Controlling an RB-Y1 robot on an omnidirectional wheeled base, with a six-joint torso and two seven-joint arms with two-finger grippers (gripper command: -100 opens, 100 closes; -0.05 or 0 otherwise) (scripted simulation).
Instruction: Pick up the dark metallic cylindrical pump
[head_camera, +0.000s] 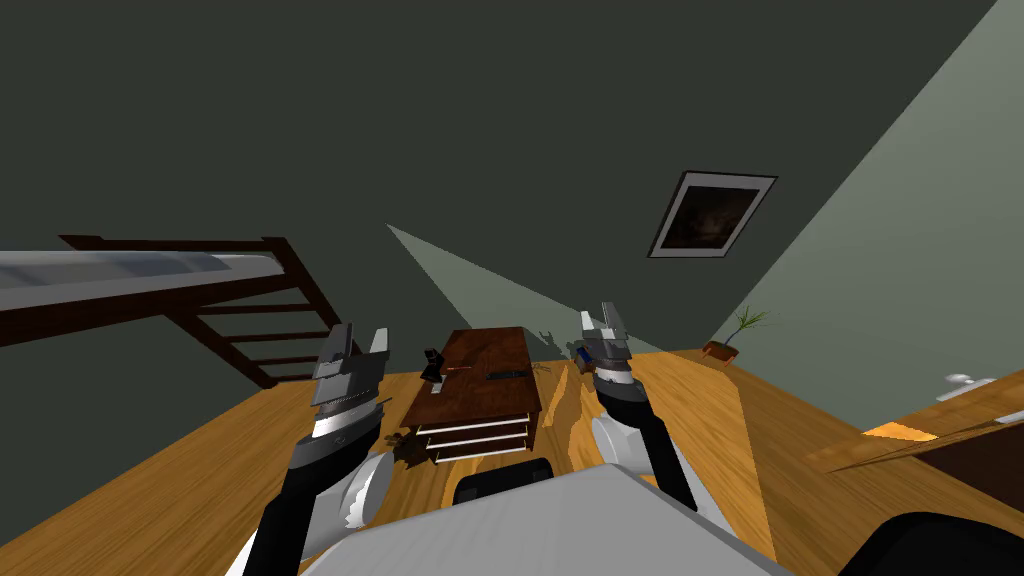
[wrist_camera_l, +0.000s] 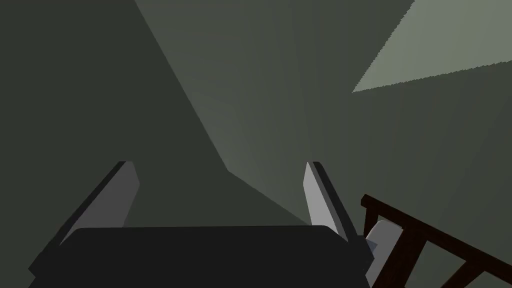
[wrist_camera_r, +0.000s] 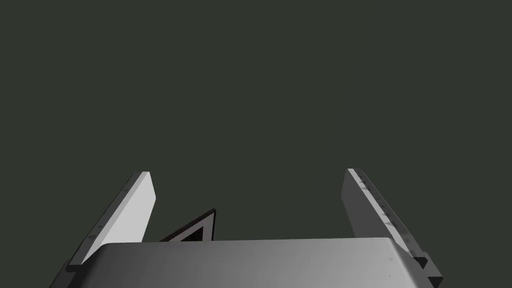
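Evidently pre-reach: left gripper (head_camera: 360, 340) and right gripper (head_camera: 600, 320) spread, empty, flanking drawer unit (head_camera: 480, 400); next, descend to pump (head_camera: 432, 362) at drawer unit's left edge.

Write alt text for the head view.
A dark wooden drawer unit stands on the wooden floor ahead, a small dark object at its left edge. The left gripper and right gripper are raised either side of it, both open. A framed picture hangs on the wall.

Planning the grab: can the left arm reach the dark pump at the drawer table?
Probably, after lowering: the left gripper is raised, jaws open, and nothing stands between it and the pump at the table edge.
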